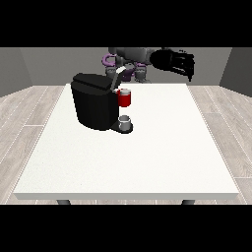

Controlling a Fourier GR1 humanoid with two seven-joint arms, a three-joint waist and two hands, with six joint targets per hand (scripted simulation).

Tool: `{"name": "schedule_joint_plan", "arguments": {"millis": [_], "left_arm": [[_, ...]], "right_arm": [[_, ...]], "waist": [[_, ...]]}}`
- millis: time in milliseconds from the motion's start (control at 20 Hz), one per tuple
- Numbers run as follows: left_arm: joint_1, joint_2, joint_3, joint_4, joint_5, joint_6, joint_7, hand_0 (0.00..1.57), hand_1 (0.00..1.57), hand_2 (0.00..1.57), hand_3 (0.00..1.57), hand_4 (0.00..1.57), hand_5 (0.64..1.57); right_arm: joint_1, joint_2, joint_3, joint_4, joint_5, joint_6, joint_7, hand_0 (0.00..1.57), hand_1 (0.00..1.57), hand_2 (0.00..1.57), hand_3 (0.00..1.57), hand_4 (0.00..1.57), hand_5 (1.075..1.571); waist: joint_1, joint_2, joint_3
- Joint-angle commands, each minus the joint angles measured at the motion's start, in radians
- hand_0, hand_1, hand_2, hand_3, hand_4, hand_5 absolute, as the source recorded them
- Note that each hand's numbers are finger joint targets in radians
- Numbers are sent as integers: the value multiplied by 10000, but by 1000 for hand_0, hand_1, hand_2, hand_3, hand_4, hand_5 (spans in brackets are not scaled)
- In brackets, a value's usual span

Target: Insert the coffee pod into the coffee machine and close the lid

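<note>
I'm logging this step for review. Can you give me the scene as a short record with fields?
surface: white table
machine: black coffee machine, left of table centre, lid raised
red item: red cup-shaped thing at the machine's front, probably the pod holder
below it: small grey cup on the machine's base
hand at view's right: raised above the table's far edge, holding nothing
other hand: not visible

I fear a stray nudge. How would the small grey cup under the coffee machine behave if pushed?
The grey cup looks short and squat, so it would probably slide rather than tip. It seems small beside the coffee machine, so likely light and easily shifted. It sits on the machine's dark base, and a sideways push might slip it off that edge.
</note>
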Motion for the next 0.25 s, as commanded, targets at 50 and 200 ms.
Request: {"name": "schedule_joint_plan", "arguments": {"millis": [50,200], "left_arm": [[686,-322,-126,821,-330,286,-598,0,0,0,0,266,1571],[1194,-104,93,1033,-279,188,-889,0,0,0,0,266,1571]], "right_arm": [[928,834,748,-565,-649,17,-485,0,0,0,0,181,1571],[2051,852,1141,-809,-1007,89,-1179,0,0,0,0,259,1571]], "waist": [[-583,-931,-6],[-783,-1274,-4]]}}
